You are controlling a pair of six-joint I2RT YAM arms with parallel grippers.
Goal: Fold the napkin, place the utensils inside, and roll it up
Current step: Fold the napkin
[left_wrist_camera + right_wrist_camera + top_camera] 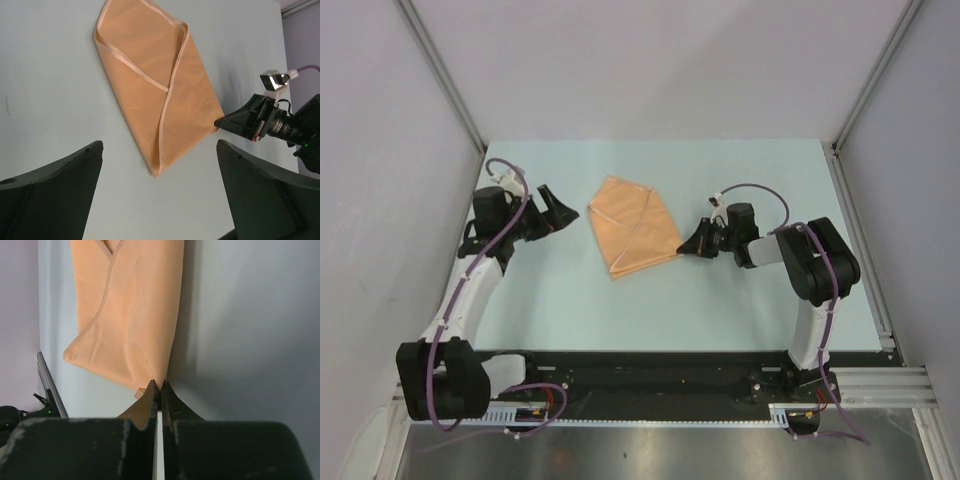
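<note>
Pinching a corner of the folded napkin (632,228), right fingers (689,246) clenched; left fingers (558,206) spread wide.

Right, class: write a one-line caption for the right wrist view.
Right tool shut on a corner of the folded napkin on the table.

Overhead camera looks down from behind; both wrist cameras, low and close, share the napkin (634,230).

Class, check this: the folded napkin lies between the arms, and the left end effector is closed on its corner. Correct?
No. The right end effector is closed on a corner of the napkin, as the right wrist view shows; the left end effector stands open, apart from it.
</note>
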